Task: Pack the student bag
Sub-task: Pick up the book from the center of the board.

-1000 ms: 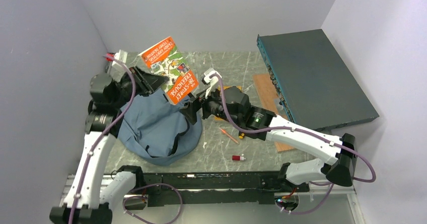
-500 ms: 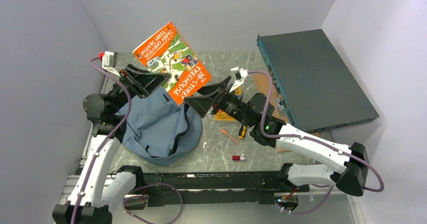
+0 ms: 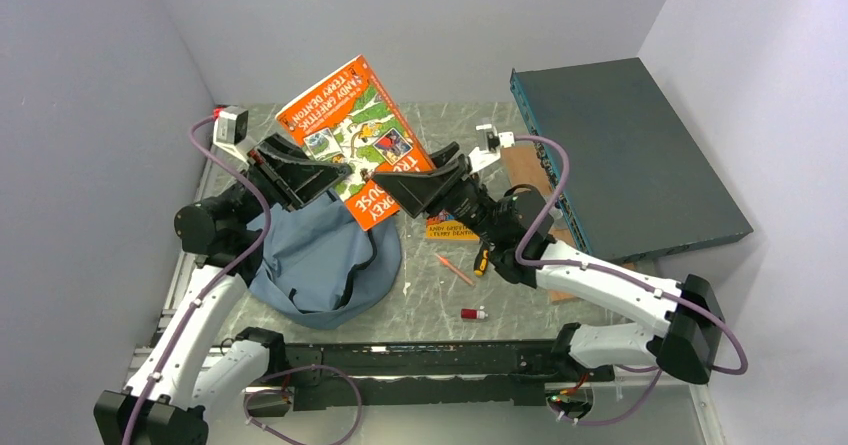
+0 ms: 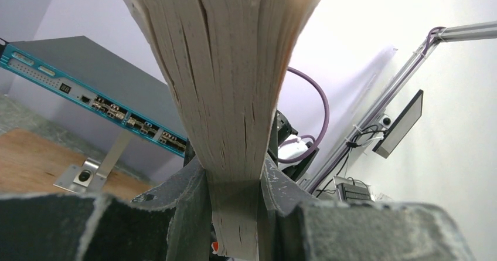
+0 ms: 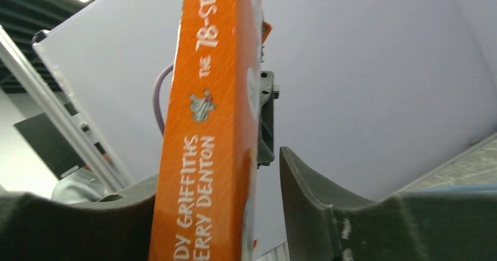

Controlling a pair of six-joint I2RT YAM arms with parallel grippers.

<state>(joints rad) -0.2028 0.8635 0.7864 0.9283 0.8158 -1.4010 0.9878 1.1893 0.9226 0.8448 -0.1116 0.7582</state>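
Right now I see my left gripper (image 3: 338, 171) clamped on the orange book (image 3: 345, 115), raised above the student bag (image 3: 310, 255) lying near-left on the table (image 3: 440, 295). My right gripper (image 3: 386, 189) straddles the spine, jaws apart.

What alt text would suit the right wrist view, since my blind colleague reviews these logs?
An orange book, its spine reading "Griffiths" and "Terry Denton", rises between the right gripper's dark fingers. It rests against one finger, with a clear gap to the other. A pale wall fills the background.
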